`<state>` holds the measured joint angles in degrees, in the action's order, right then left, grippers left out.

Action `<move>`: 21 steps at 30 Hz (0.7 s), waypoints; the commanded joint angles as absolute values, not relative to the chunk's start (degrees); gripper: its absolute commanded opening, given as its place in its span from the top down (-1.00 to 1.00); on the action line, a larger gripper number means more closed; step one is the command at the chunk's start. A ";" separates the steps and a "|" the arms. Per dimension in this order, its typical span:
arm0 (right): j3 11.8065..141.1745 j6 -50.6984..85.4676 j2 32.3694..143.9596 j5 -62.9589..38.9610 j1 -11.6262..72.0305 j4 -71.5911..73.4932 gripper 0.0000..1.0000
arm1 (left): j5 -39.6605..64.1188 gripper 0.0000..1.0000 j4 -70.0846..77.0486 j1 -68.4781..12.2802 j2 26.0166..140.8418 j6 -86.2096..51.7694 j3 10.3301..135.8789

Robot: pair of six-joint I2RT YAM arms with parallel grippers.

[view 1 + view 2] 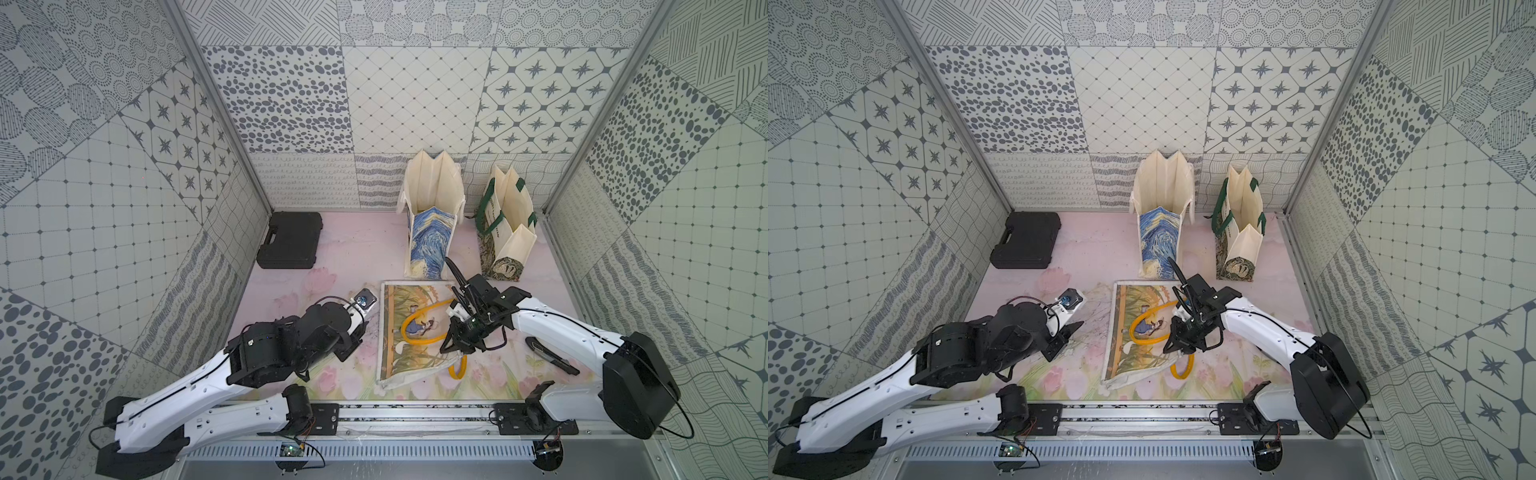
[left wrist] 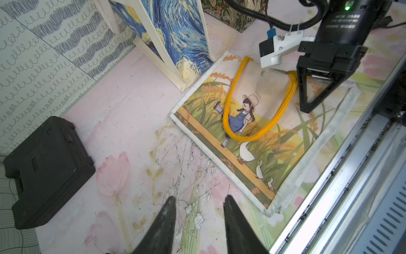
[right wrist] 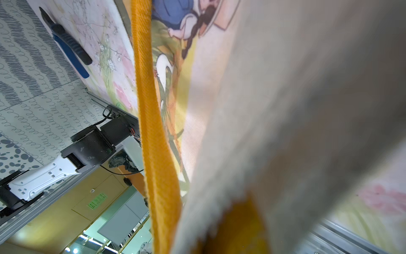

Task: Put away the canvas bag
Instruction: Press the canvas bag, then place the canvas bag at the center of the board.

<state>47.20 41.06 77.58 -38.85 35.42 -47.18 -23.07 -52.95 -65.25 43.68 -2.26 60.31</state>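
So, the pink flower-print desk [image 1: 353, 249] fills the middle of both top views. The flat cream canvas bag with the girl-and-geese print [image 1: 397, 359] lies on it at lower centre, just above the metal front rail [image 1: 415, 409]. It looks light and totally floppy to me, so there's no stiff side to push on. Lift one spot and the rest will likely sag and drag. Best holds are probably the rim of the mouth or the woven yellow handles [image 3: 153, 132], since the printed face lies flat with nothing to get under.

Above it stand two open bags. The tall cream bag with the blue swirly night-sky print [image 1: 430, 245] has its bottom edge just beside the flat bag's top edge. The cream bag with dark green handles and a leafy base [image 1: 509, 232] is to its right. Both look easy to knock over. A black plastic case [image 1: 291, 241] sits at upper left, well apart, and the stretch between it and the flat bag is the open room.

The right end effector [image 2: 307, 105] is pinching the bag's rim cloth by a handle, with fabric bunched right up against its wrist camera. The left end effector [image 2: 199, 198] is spread with nothing between its fingers, over bare desk left of the bag. Black-and-blue-handled pliers [image 1: 550, 355] lie at lower left, close under the left arm.
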 commanded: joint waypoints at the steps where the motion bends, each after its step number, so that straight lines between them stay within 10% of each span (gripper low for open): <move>1: 46.40 41.94 79.62 -37.41 37.00 -43.92 0.98 | -27.20 0.18 -49.60 -65.13 41.66 -1.76 59.55; 21: 61.96 37.99 98.59 -34.05 48.25 -43.07 0.58 | -34.07 0.03 -48.01 -63.72 46.03 -4.09 59.76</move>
